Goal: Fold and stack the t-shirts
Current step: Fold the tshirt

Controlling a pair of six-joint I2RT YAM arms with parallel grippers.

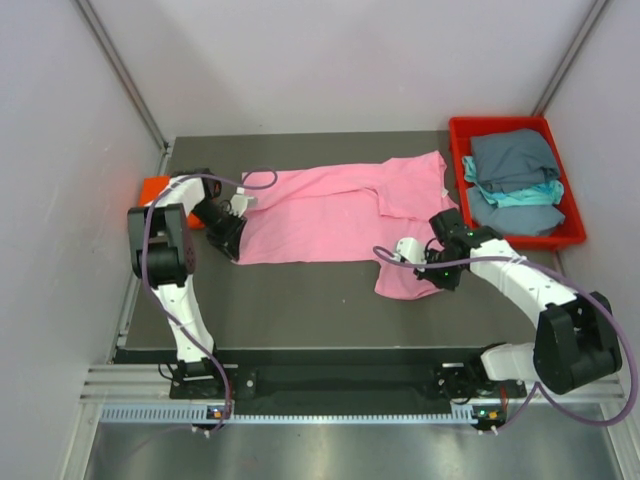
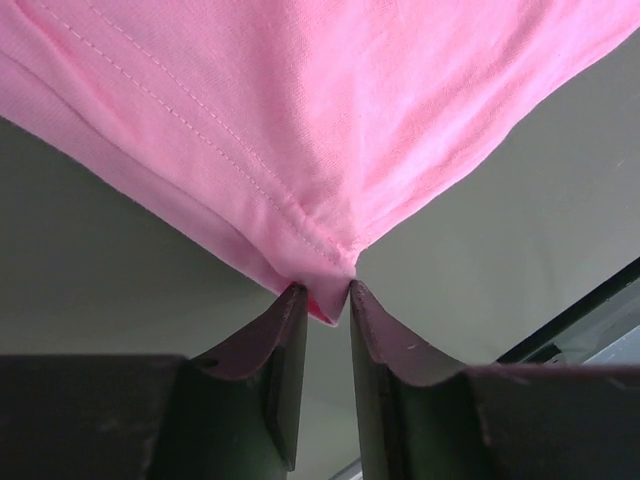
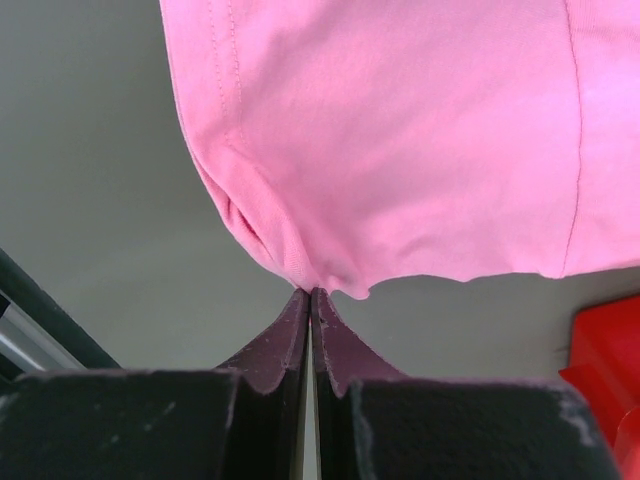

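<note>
Risk: left gripper (image 2: 322, 292) (9 o'clock) and right gripper (image 3: 310, 292) (4 o'clock) pinch mere slivers of light pink cloth t-shirt (image 1: 330, 215); tension may slip either.

Pretty bare setup tbh: a dark grey matte worktop (image 1: 330, 300) boxed in by plain pale walls, namely the back wall (image 1: 340, 60), the left wall (image 1: 50, 200) and the right wall (image 1: 612, 120). Thin grey metal strips (image 1: 120, 70) run down the two back corners. Along the near edge there's a silver aluminium rail (image 1: 330, 385), with a shiny brushed metal surface (image 1: 330, 455) just below it. Lighting looks soft and even.
</note>
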